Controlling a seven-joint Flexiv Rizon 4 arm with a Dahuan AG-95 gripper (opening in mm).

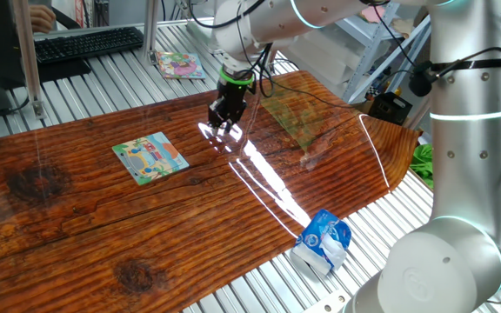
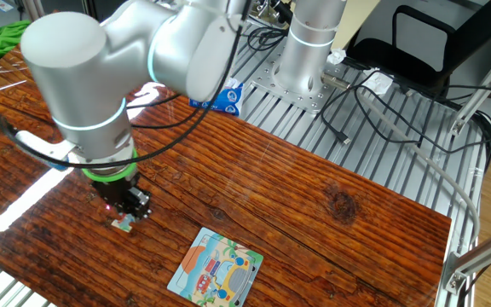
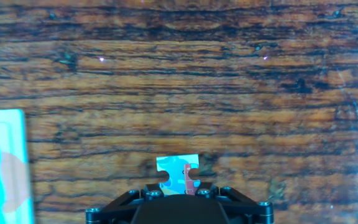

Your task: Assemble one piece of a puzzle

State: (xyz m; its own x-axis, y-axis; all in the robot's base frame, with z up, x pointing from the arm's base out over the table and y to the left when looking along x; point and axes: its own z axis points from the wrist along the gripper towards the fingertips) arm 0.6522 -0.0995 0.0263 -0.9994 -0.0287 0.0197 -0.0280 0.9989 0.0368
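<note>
The puzzle (image 1: 150, 157) is a small square board with a light blue, green and orange cartoon. It lies flat on the wooden table, also in the other fixed view (image 2: 216, 269). Its edge shows at the left of the hand view (image 3: 2, 165). My gripper (image 1: 224, 123) points down over the wood to the right of the board, a hand's width away. It is shut on a small blue puzzle piece (image 3: 178, 174), which also shows at the fingertips (image 2: 124, 223). The piece is close to the wood; I cannot tell if it touches.
A pink-and-green picture board (image 1: 179, 63) lies on the metal slats at the back. A greenish reflection shows on the wood right of the gripper. A crumpled blue-and-white packet (image 1: 323, 242) sits at the table's front edge. A keyboard (image 1: 85, 41) is at the far left.
</note>
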